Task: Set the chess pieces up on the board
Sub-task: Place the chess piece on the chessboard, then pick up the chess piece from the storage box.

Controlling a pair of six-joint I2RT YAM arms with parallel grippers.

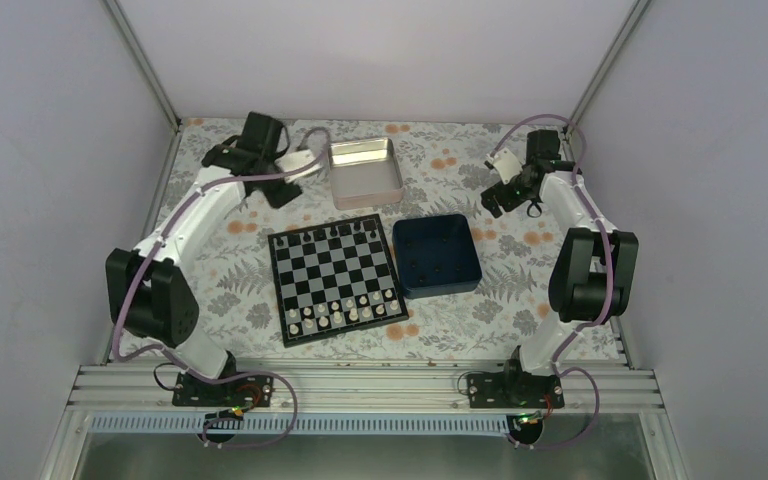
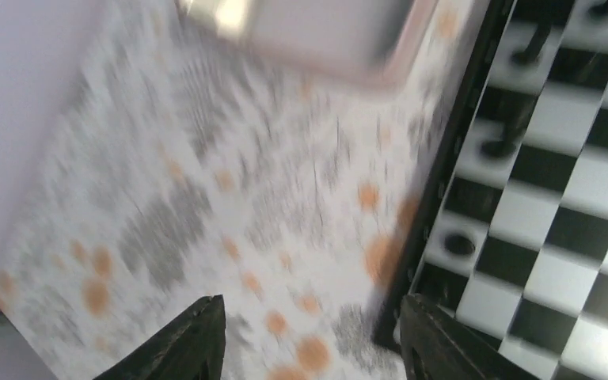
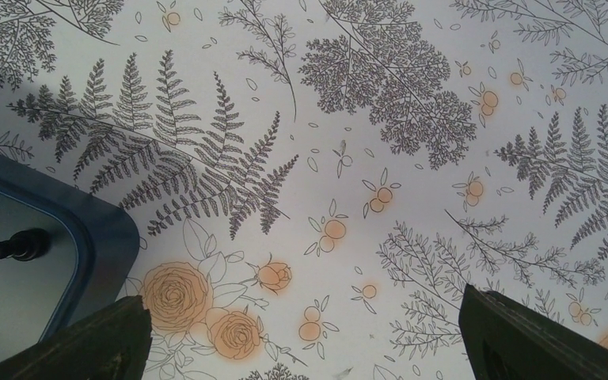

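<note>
Chess pieces, black: right fingers spread wide, empty, over bare desk. Just left of them is the blue box, with some pieces inside. Left fingers parted, empty, beside the board. Right arm nearer.

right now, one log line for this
left gripper open, empty, by board | right gripper open, empty, by blue box | some black pieces in box
</note>
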